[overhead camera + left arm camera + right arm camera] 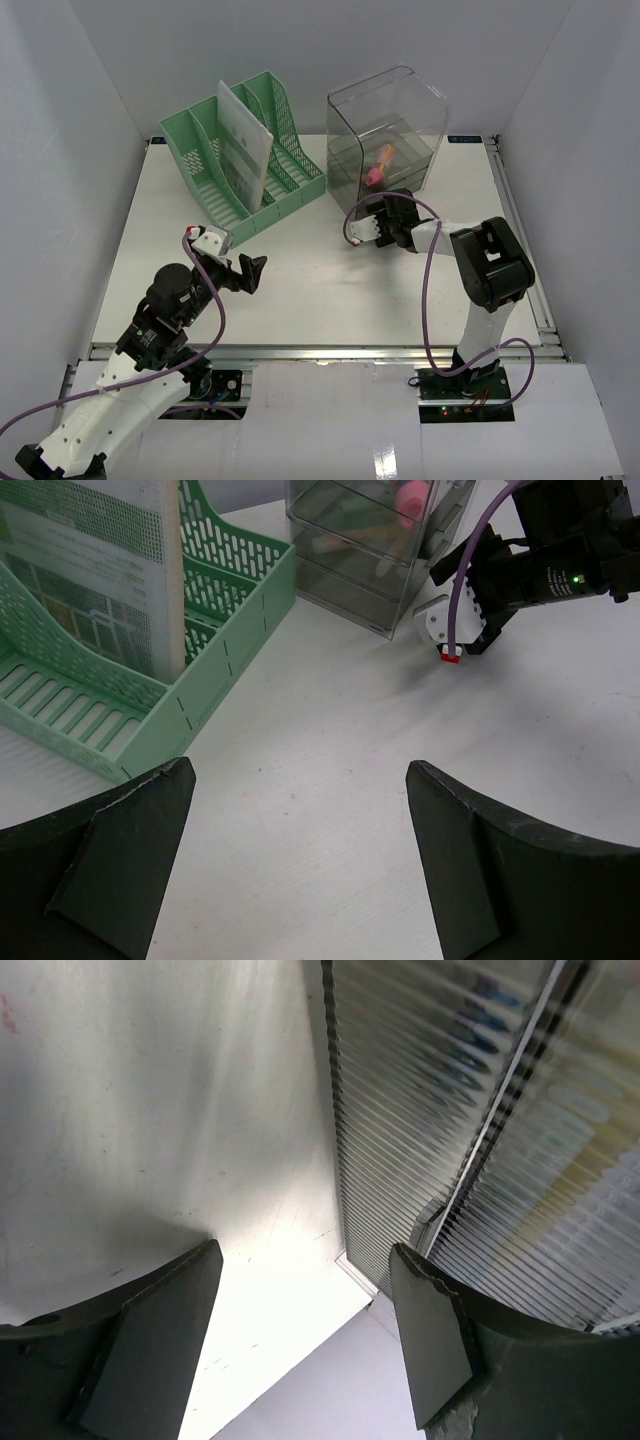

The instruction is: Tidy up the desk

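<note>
Fingers parted and empty, the right gripper (300, 1290) sits close to the clear drawer box (390, 130) at the back of the white desk (320, 300), where a careless move could snag or shove the box; the left gripper (300, 800), spread wide, hovers near the green file rack (240, 160).

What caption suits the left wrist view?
Open left tool over the white desk, facing the green file rack, clear drawer box and right arm.

Desk (300, 300): one
Green file rack (200, 150): one, far left
Thick book or board in rack: one
Clear drawer box (400, 110): one, at the back
Pink item (375, 178): one
Orange item (386, 153): one
Grippers: two, left gripper (300, 768), right gripper (302, 1252)
</note>
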Available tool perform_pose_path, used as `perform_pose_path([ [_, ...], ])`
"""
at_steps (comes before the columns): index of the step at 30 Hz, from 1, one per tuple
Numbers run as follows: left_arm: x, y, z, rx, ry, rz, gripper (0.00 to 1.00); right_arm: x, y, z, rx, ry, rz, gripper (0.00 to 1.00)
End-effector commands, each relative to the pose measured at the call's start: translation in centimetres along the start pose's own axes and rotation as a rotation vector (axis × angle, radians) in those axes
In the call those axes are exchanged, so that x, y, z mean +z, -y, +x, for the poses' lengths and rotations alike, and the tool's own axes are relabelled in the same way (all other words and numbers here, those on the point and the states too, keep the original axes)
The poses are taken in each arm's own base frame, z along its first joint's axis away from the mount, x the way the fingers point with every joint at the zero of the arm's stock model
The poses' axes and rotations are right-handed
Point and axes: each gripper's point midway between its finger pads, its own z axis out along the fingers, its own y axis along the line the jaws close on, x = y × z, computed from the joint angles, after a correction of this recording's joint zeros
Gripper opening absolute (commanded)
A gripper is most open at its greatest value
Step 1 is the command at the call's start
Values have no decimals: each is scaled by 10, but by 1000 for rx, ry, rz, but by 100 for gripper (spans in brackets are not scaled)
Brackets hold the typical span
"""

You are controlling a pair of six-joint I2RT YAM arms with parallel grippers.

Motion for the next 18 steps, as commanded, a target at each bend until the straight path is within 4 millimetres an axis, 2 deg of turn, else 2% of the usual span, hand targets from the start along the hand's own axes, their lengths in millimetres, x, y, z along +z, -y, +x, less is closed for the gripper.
perform_pose_path([
  [1,-2,-3,0,9,11,-14,98,-22,-5,-15,34,94,-72,74],
  [3,-2,-2,0,9,11,-8,98,-38,-3,-26,132,163,-100,76],
  [4,-2,-1,0,9,11,-3,98,-48,-4,-34,187,211,-129,86],
  [5,-1,-1,0,9,9,0,98,-60,-6,-40,234,245,-159,90],
  [6,-1,0,1,9,7,2,98,-75,-7,-45,269,282,-181,90],
  [9,-2,1,0,7,10,11,98,-122,4,-79,372,495,-167,90],
  [12,-2,2,0,7,10,19,98,-159,13,-108,574,665,-196,90],
  [15,-3,6,-1,5,16,40,98,-191,31,-112,766,698,-212,90],
  [18,-4,10,-3,2,22,62,98,-202,43,-105,973,646,-227,90],
])
